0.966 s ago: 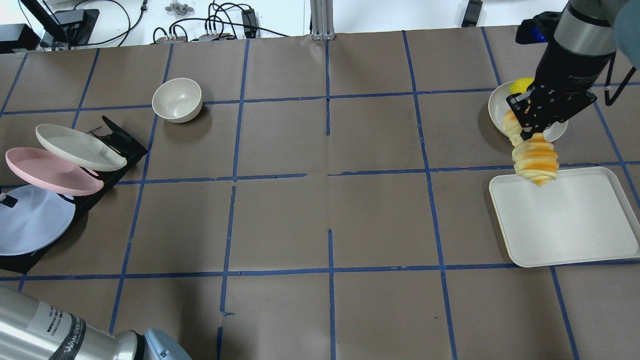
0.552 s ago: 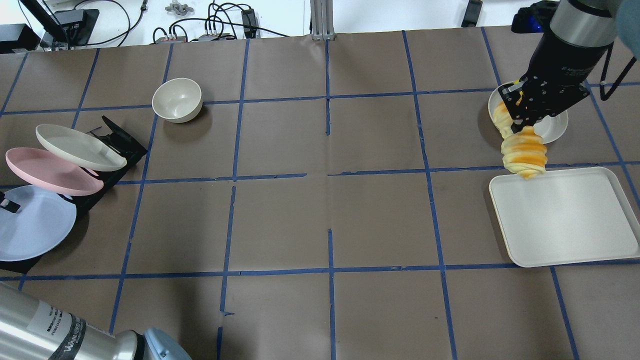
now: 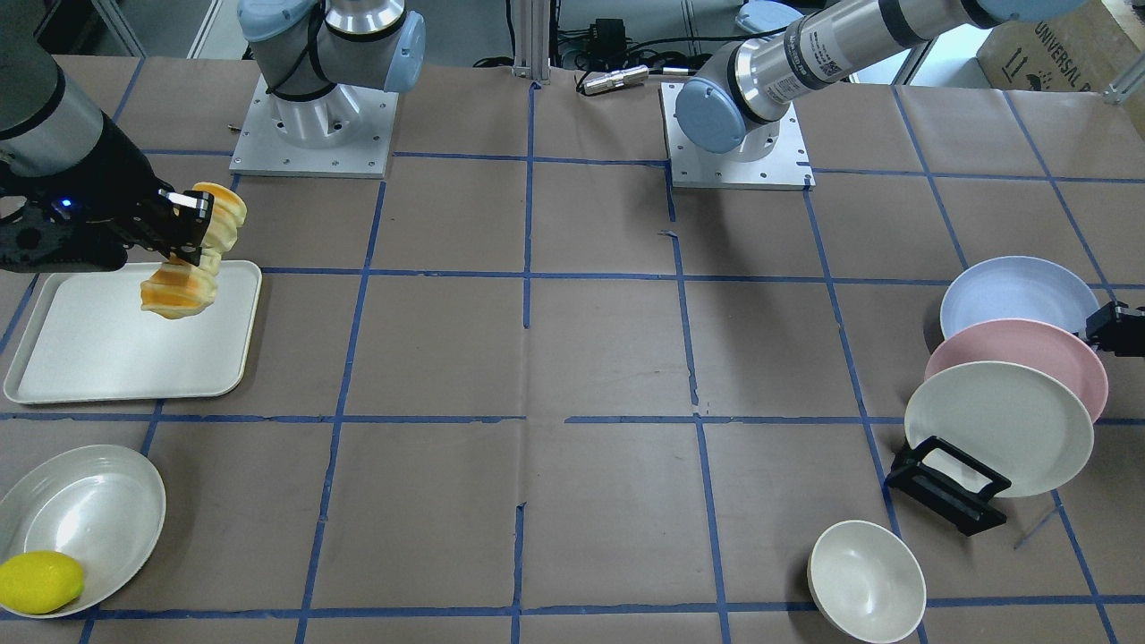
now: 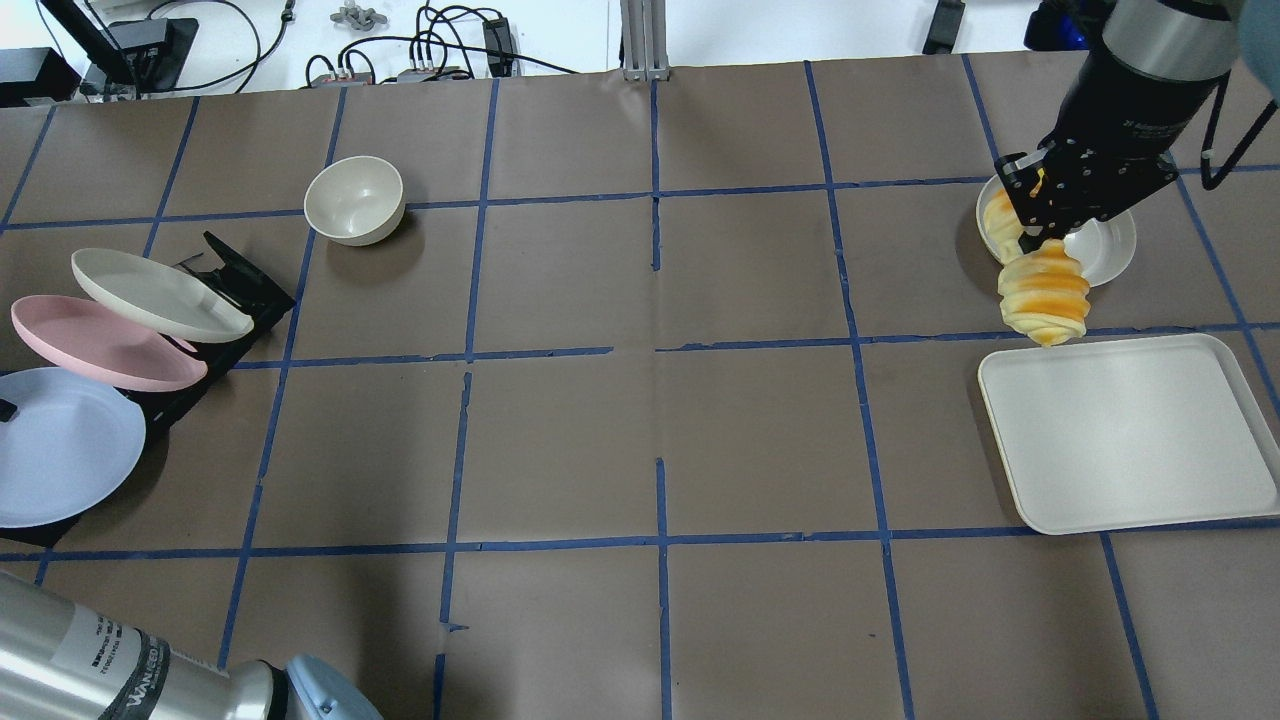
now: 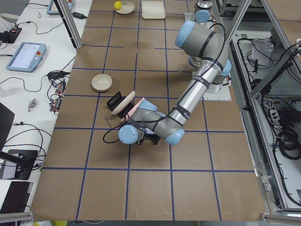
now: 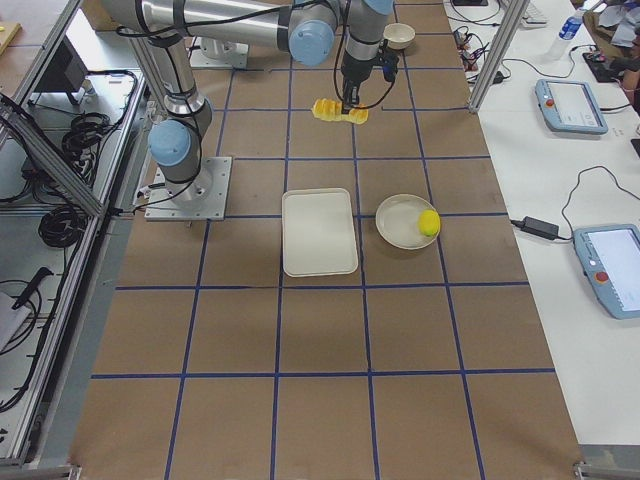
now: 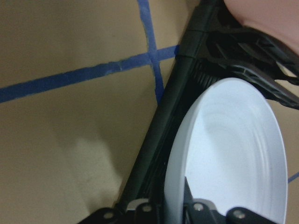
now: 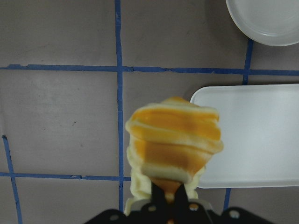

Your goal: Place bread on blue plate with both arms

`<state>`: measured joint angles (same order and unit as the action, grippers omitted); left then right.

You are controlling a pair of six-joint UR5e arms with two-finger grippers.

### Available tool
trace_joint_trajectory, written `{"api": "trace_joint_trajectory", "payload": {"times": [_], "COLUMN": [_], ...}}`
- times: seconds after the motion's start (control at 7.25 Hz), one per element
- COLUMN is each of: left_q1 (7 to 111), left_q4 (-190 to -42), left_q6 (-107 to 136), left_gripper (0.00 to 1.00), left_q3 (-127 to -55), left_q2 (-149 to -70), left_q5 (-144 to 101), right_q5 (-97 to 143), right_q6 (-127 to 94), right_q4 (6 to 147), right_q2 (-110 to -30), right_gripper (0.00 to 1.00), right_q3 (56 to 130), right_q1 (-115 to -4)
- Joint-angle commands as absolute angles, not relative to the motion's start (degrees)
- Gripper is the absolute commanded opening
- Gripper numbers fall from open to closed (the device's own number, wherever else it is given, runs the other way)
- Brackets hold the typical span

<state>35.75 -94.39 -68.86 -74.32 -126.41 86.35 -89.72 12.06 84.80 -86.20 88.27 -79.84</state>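
Note:
My right gripper (image 4: 1040, 225) is shut on the bread (image 4: 1043, 290), a ridged golden-orange and pale yellow loaf. It holds the loaf in the air by its middle, one end hanging down, just beyond the far left corner of the white tray. The bread also shows in the front view (image 3: 183, 268) and the right wrist view (image 8: 173, 140). The blue plate (image 4: 60, 450) leans in the black rack at the table's left edge. My left gripper (image 3: 1109, 326) is at the plate's rim. In the left wrist view the rim of the blue plate (image 7: 233, 149) passes between the fingers.
A pink plate (image 4: 100, 345) and a cream plate (image 4: 155, 293) lean in the same black rack (image 4: 240, 285). A cream bowl (image 4: 354, 198) stands behind them. The white tray (image 4: 1130, 440) lies at the right. A white dish (image 3: 80, 510) beyond it holds a lemon (image 3: 40, 581).
My right gripper has lifted the bread and carried it a little to the left and back, off the tray's corner. The blue plate has shifted slightly in the rack.

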Motion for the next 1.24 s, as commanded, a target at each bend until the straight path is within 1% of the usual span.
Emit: {"api": "trace_joint_trajectory", "payload": {"times": [0.0,0.28,0.41,0.69,0.97,1.1], "left_q1": [33.2,30.3,30.1,32.3,43.0,47.5], "left_q4": [-99.6,-105.6,-108.3,-108.9,-108.9,-108.9], "left_q6": [-70.0,-73.0,-73.1,-72.5,-68.7,-64.8], "left_gripper": [0.13,0.12,0.12,0.12,0.12,0.12], "left_q3": [-73.7,-73.8,-73.9,-74.7,-75.3,-75.4], "left_q2": [-121.4,-115.8,-113.1,-106.6,-102.8,-102.4], "left_q5": [87.4,87.5,87.5,86.7,84.0,81.9], "right_q5": [-89.6,-89.8,-89.7,-89.1,-89.3,-89.2], "right_q6": [12.0,12.0,12.1,12.1,12.1,12.1], "right_q4": [84.5,84.5,84.5,84.7,84.8,85.0], "right_q2": [-85.5,-85.1,-85.0,-84.8,-84.1,-83.4], "right_gripper": [0.09,0.09,0.09,0.09,0.09,0.09], "right_q3": [86.6,86.0,85.6,85.5,85.5,85.5], "right_q1": [-79.8,-79.8,-79.8,-79.8,-79.8,-79.9]}}
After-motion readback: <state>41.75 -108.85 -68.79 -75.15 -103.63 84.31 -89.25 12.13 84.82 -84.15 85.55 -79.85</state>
